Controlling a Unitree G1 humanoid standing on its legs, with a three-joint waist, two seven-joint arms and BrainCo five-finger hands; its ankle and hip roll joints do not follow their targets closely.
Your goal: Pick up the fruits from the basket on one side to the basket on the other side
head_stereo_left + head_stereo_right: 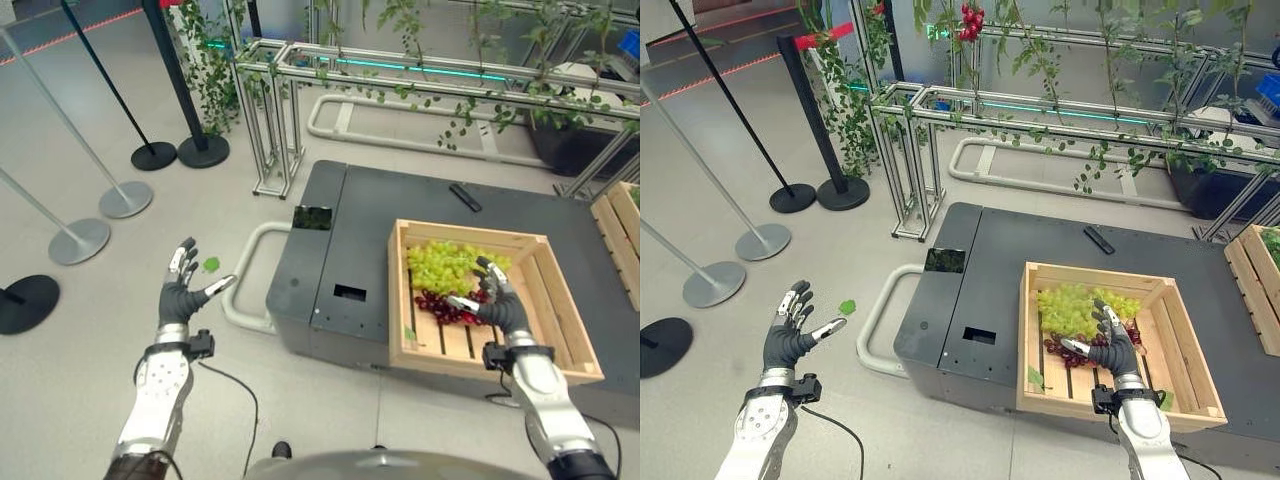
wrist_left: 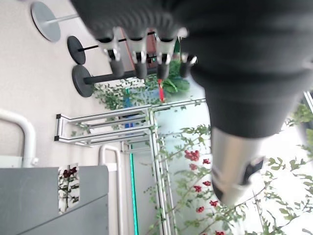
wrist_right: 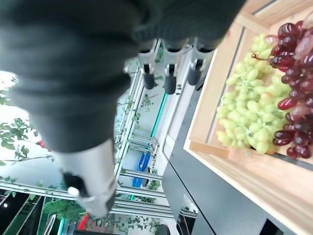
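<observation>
Wooden crate (image 1: 570,330) holds green grapes (image 1: 445,265) and red grapes (image 1: 440,303); right hand (image 1: 497,298) hovers spread above, poised to grasp.

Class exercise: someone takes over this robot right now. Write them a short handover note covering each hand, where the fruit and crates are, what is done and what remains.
Right hand: open, fingers spread, hovering over the wooden crate on the dark platform, above the red grapes; holding nothing.
Left hand: open, raised over the floor to the left of the platform, moving and empty.
Fruit: green grapes and red grapes both lie in that crate.
Second crate: at the right edge; its contents cannot be judged.
Done: nothing lifted as far as can be seen.
Left: grasp a bunch, probably the red one, carry it to the other crate, then repeat.
</observation>
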